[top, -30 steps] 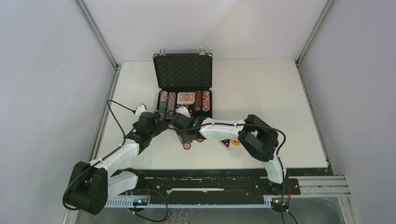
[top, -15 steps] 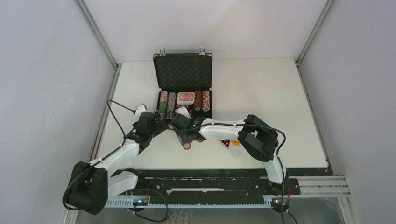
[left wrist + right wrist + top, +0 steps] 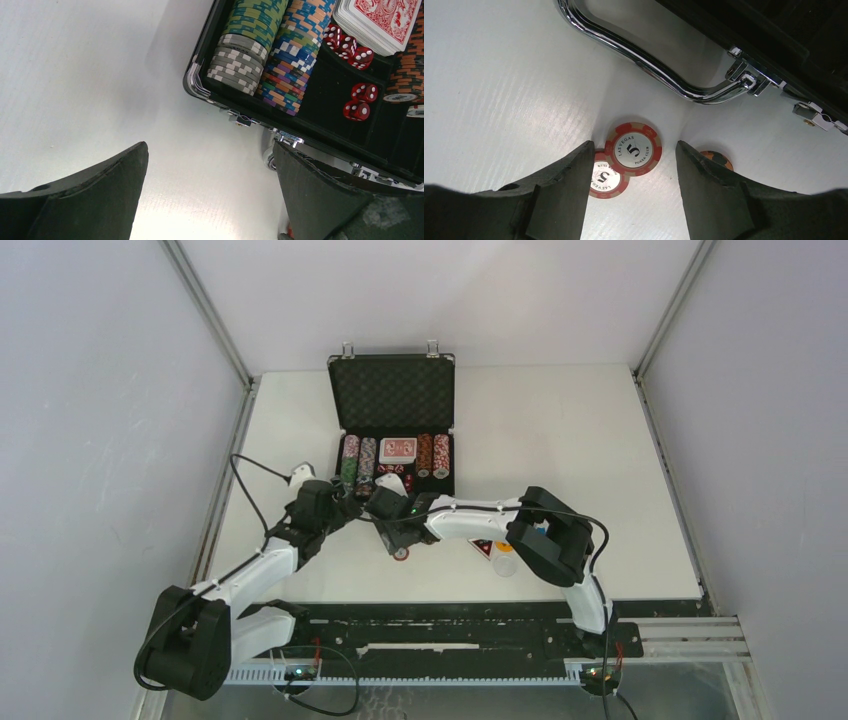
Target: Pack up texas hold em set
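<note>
Open poker case point(image 3: 391, 392) with loose chips at its 6 o'clock

The case stands lid-up toward 12 o'clock on the white surface point(image 3: 600, 440). Its tray holds chip rows point(image 3: 280, 55), a red card deck point(image 3: 385, 20) and red dice point(image 3: 357, 102). Just outside the front edge, below the chrome handle point(image 3: 644, 65), a red 5 chip point(image 3: 633, 149) overlaps a second red chip point(image 3: 604, 177) at its 7 o'clock. An orange chip point(image 3: 716, 159) lies at its 3 o'clock, half hidden by a finger. The right end effector point(image 3: 629, 200) hangs over them with jaws apart, straddling the two red chips and clamping nothing. The left end effector point(image 3: 210, 200) has its jaws spread wide and holds nothing, over bare surface at 7 o'clock of the case's front left corner
</note>
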You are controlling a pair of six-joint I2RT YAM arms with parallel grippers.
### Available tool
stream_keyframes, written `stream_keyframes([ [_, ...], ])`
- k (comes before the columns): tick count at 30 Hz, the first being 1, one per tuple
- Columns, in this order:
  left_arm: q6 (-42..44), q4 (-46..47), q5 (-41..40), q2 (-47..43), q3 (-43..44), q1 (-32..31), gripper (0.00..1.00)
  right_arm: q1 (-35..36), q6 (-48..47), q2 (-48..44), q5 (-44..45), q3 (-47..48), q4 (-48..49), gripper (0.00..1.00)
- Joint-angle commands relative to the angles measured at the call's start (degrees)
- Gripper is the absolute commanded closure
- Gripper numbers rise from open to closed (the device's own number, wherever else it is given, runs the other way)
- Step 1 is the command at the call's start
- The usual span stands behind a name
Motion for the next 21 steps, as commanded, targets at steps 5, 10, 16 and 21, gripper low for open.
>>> stream_keyframes([
  [5, 0.66, 2.21, 0.67, -0.22, 3.3, 0.32, 0.01, 0.43, 1.24, 0.99, 0.09, 1.21, 0.34, 0.32],
  [10, 0.68, 2.19, 0.59, -0.24, 3.36, 0.33, 0.01, 0.47, 1.16, 1.29, -0.02, 1.59, 0.11, 0.33],
  [16, 0.71, 2.19, 0.67, -0.29, 3.36, 0.31, 0.01, 0.52, 1.19, 1.55, 0.12, 1.7, -0.46, 0.37],
  [21, 0.64, 2.19, 0.67, -0.27, 3.34, 0.31, 0.01, 0.69, 1.41, 1.71, 0.03, 1.7, -0.68, 0.4],
])
